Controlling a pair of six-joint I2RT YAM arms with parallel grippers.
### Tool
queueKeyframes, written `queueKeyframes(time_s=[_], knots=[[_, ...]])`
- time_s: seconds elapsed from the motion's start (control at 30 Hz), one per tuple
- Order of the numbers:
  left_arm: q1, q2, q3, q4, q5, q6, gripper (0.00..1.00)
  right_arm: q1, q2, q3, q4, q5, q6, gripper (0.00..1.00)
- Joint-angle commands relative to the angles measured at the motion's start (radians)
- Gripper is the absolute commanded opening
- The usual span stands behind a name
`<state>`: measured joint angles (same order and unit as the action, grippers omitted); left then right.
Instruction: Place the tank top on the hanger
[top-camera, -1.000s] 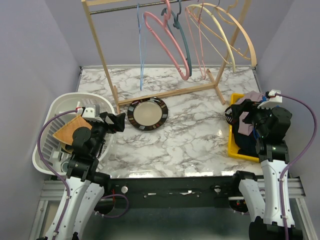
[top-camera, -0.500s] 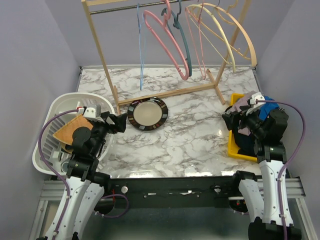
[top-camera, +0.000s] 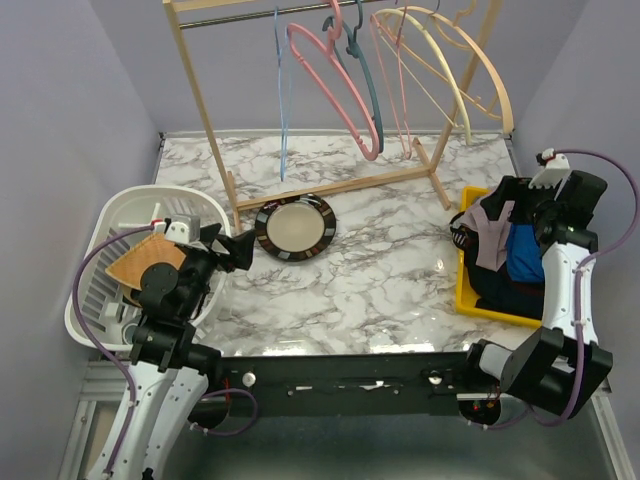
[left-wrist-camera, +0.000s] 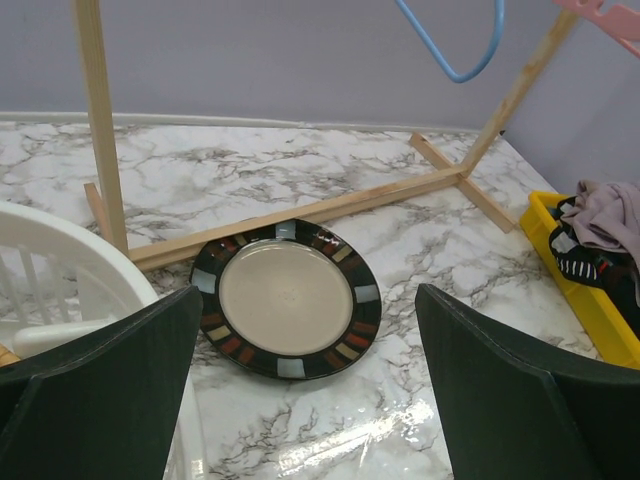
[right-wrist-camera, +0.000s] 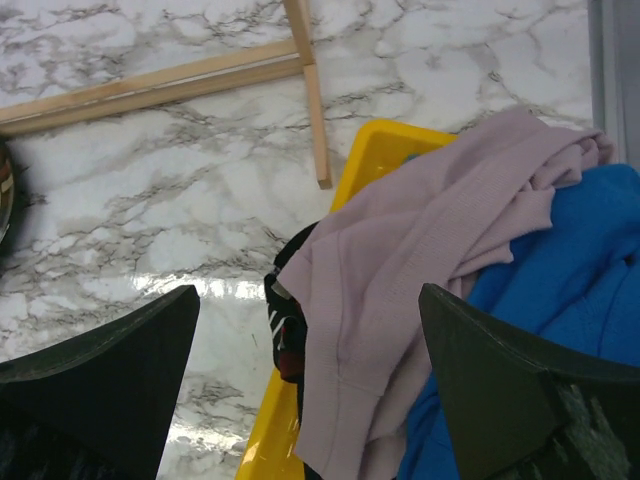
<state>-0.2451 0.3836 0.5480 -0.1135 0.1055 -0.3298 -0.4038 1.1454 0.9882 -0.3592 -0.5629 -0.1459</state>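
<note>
The right fingers (right-wrist-camera: 100, 380), spread and empty, are now drawn back above the yellow plastic bin (top-camera: 463, 285). The soft mauve tank top (right-wrist-camera: 420, 250) is left draped in that bin, so pickup is judged outstanding. The left fingers (left-wrist-camera: 100, 390) are likewise spread.

Marble table (top-camera: 380, 270), plate (top-camera: 295, 227), yellow bin (top-camera: 463, 285), wooden rack (top-camera: 340, 185)

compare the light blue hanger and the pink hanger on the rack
The light-blue hanger is thin wire, hanging straight down, edge-on to the top camera; the pink hanger is thicker, slanting, its loop showing. Light-blue hangs left of pink. Both hang on the wooden rack.
</note>
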Motion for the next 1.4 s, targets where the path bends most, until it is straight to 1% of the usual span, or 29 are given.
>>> queueKeyframes(time_s=[0.0, 0.1, 0.13, 0.27, 0.37, 0.47, 0.53, 0.6, 0.7, 0.73, 0.8, 0.83, 0.87, 0.93, 1.0, 1.07, 1.1, 1.27, 1.37], knots=[[-0.011, -0.035, 0.012, 0.011, 0.011, 0.006, 0.99, -0.029, 0.028, 0.064, -0.055, 0.021, 0.025, 1.00], [-0.011, -0.049, 0.012, 0.014, 0.017, 0.005, 0.99, -0.032, 0.086, 0.079, -0.064, 0.063, 0.020, 0.97], [-0.014, -0.052, 0.012, 0.014, 0.019, 0.006, 0.99, -0.032, 0.103, 0.086, -0.067, 0.070, 0.019, 0.94], [-0.019, -0.066, 0.012, 0.012, 0.019, 0.008, 0.99, -0.033, 0.183, 0.098, -0.077, 0.121, 0.020, 0.88], [-0.020, -0.074, 0.010, 0.012, 0.020, 0.011, 0.99, -0.033, 0.209, 0.099, -0.067, 0.156, 0.017, 0.80], [-0.023, -0.075, 0.010, 0.012, 0.022, 0.009, 0.99, -0.033, 0.252, 0.107, -0.067, 0.173, 0.016, 0.78], [-0.025, -0.078, 0.009, 0.014, 0.022, 0.011, 0.99, -0.033, 0.283, 0.113, -0.072, 0.176, 0.017, 0.71], [-0.026, -0.080, 0.009, 0.014, 0.025, 0.011, 0.99, -0.033, 0.300, 0.119, -0.076, 0.185, 0.014, 0.67], [-0.028, -0.081, 0.009, 0.015, 0.025, 0.012, 0.99, -0.033, 0.318, 0.119, -0.080, 0.179, 0.014, 0.56], [-0.028, -0.080, 0.009, 0.012, 0.025, 0.014, 0.99, -0.033, 0.320, 0.119, -0.081, 0.175, 0.014, 0.48], [-0.026, -0.078, 0.009, 0.011, 0.025, 0.012, 0.99, -0.033, 0.318, 0.124, -0.086, 0.163, 0.012, 0.38], [-0.028, -0.078, 0.009, 0.012, 0.025, 0.012, 0.99, -0.033, 0.315, 0.122, -0.089, 0.161, 0.012, 0.26], [-0.028, -0.077, 0.009, 0.012, 0.023, 0.014, 0.99, -0.033, 0.297, 0.124, -0.090, 0.158, 0.011, 0.21], [-0.028, -0.075, 0.009, 0.012, 0.025, 0.015, 0.99, -0.033, 0.265, 0.119, -0.084, 0.159, 0.009, 0.13], [-0.026, -0.072, 0.010, 0.011, 0.025, 0.015, 0.99, -0.033, 0.206, 0.115, -0.080, 0.162, 0.008, 0.09], [-0.028, -0.069, 0.010, 0.011, 0.026, 0.015, 0.99, -0.033, 0.168, 0.116, -0.073, 0.162, 0.008, 0.03], [-0.028, -0.066, 0.010, 0.011, 0.028, 0.014, 0.99, -0.036, 0.128, 0.119, -0.073, 0.159, 0.008, 0.01], [-0.028, -0.055, 0.010, 0.011, 0.031, 0.014, 0.99, -0.053, 0.033, 0.168, -0.112, 0.126, 0.009, 0.01], [-0.028, -0.055, 0.010, 0.009, 0.031, 0.015, 0.99, -0.073, -0.015, 0.230, -0.150, 0.094, 0.012, 0.01]])
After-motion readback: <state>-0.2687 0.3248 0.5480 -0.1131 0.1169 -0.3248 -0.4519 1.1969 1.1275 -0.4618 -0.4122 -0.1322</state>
